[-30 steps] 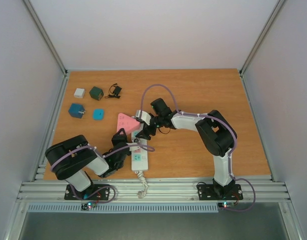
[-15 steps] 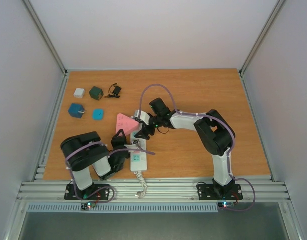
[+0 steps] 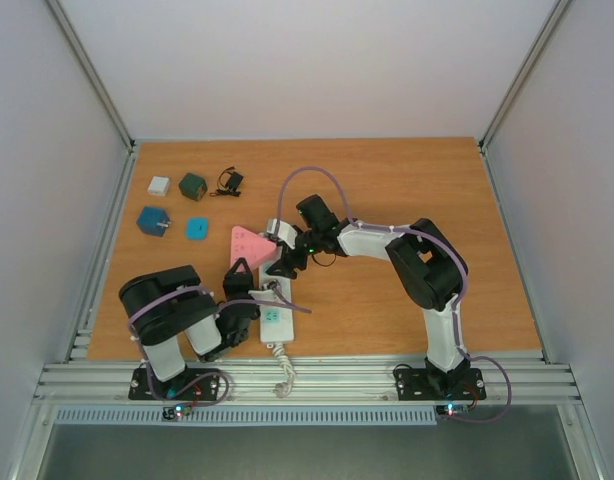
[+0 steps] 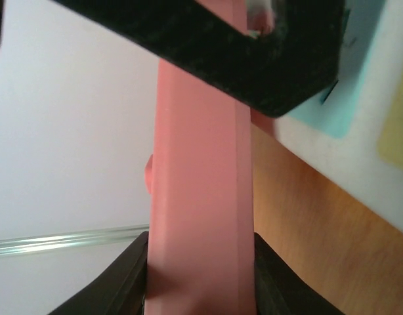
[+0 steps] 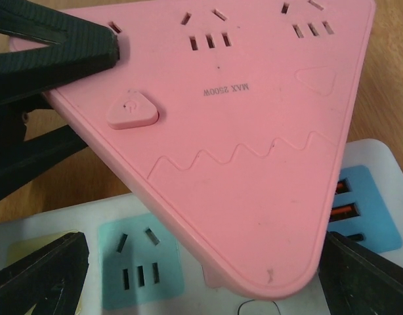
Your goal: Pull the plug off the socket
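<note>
A: Where's the socket [image 3: 278, 312]?
B: Flat on the table [image 3: 417, 190], near edge, left of centre, betw. the two arms. Cord [image 3: 284, 368] coils off its near end, past the table edge.
A: And the plug [image 3: 245, 243]?
B: Pink triangle w/ its own outlets, tilted. Near corner sits over the socket's far end, the rest sticks out far-left. R wrist cam shows a pink stub under that corner, meeting the white face beside a teal outlet [image 5: 142, 269]. Can't tell if it's seated.
A: L gripper [image 3: 241, 270]?
B: Clamped on the plug's edge, pink slab pinched betw. both fingers [image 4: 126, 282].
A: R gripper [image 3: 284, 262]?
B: Fingers [image 5: 41, 275] spread wide over the socket, one each side of the plug's near corner. One is just beside the pink edge, the other well off it.
A: Other stuff?
B: Far-left: white cube [image 3: 159, 185], green cube [image 3: 193, 185], black charger [image 3: 230, 181], blue cube [image 3: 152, 221], teal block [image 3: 196, 228]. All well apart from the socket.
</note>
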Action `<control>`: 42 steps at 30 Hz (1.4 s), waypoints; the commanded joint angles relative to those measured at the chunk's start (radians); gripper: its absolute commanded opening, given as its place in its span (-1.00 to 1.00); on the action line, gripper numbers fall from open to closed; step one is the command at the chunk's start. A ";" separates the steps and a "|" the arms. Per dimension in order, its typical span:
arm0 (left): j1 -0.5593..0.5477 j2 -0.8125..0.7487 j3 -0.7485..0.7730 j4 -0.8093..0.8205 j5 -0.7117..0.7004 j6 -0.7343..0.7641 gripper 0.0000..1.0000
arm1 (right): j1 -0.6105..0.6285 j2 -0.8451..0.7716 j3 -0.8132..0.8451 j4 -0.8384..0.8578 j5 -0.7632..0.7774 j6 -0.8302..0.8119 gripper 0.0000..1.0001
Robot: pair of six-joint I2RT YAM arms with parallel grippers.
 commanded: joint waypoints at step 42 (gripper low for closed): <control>0.222 -0.723 0.443 -1.472 0.382 -0.880 -0.99 | -0.051 -0.246 -0.079 -0.081 -0.094 0.215 0.95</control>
